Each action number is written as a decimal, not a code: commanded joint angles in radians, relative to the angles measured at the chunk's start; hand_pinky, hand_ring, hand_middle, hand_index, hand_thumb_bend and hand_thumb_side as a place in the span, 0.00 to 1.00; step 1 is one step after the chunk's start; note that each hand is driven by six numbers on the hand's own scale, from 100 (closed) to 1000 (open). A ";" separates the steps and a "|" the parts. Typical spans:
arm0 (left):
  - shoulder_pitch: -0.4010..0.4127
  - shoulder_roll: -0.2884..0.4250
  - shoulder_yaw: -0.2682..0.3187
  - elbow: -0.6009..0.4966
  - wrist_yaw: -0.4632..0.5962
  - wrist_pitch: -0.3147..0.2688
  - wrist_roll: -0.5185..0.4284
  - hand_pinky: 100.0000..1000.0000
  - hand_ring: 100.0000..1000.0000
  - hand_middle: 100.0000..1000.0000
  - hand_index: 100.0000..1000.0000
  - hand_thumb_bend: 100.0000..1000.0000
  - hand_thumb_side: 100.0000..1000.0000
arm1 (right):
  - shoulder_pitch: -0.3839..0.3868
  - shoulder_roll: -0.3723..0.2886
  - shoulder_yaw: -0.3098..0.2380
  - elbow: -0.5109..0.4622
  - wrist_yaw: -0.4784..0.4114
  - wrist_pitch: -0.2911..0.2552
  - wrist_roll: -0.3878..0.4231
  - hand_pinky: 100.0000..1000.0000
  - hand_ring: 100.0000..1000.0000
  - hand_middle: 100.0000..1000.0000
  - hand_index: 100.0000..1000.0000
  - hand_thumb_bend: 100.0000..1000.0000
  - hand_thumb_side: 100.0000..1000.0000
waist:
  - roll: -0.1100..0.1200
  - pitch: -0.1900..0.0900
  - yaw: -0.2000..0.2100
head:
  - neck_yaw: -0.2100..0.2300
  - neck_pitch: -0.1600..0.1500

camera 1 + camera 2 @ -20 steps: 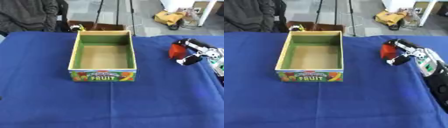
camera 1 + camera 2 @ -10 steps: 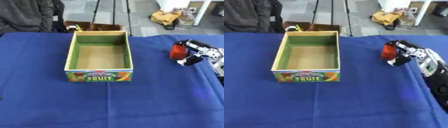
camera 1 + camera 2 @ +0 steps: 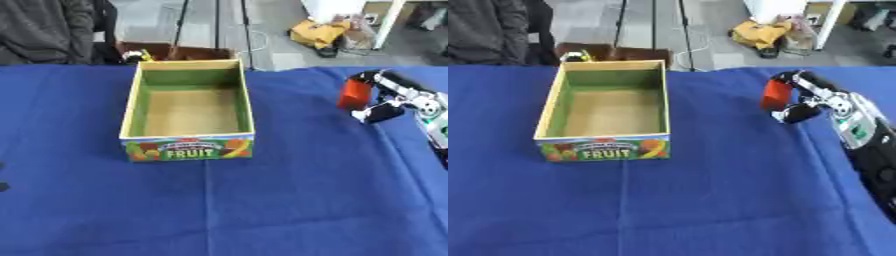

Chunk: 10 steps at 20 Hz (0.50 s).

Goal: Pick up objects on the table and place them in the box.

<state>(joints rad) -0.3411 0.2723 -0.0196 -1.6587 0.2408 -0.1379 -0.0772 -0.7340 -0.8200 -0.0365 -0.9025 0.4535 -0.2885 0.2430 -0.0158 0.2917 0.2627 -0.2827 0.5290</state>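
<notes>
An open cardboard box (image 3: 187,145) marked FRUIT stands left of centre on the blue tablecloth, and its inside is bare. At the right, my right hand (image 3: 814,102) has its fingers and thumb curled round a small red object (image 3: 776,94), just above the cloth. The red object sits well to the right of the box, level with its far half. My left hand shows only as dark tips at the left edge of the left eye view.
A blue cloth (image 3: 262,200) covers the whole table. Beyond the far edge are a person in dark clothes (image 3: 44,30), a brown crate (image 3: 175,52), tripod legs and a yellow bag (image 3: 319,32) on the floor.
The whole picture has shifted, so the camera has moved. My right hand has closed on the red object and lifted it a little.
</notes>
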 commanded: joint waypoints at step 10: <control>0.013 0.006 0.017 -0.013 -0.017 -0.005 0.008 0.58 0.71 0.61 0.79 0.73 0.79 | -0.100 0.026 0.051 -0.185 -0.141 -0.012 0.031 0.13 0.27 0.15 0.36 0.00 0.01 | -0.026 -0.066 0.000 | -0.021 -0.032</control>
<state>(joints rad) -0.3220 0.2721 -0.0138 -1.6584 0.2274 -0.1416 -0.0716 -0.8103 -0.7788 0.0114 -1.0499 0.3270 -0.2972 0.2638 -0.0441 0.2465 0.2633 -0.2975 0.5085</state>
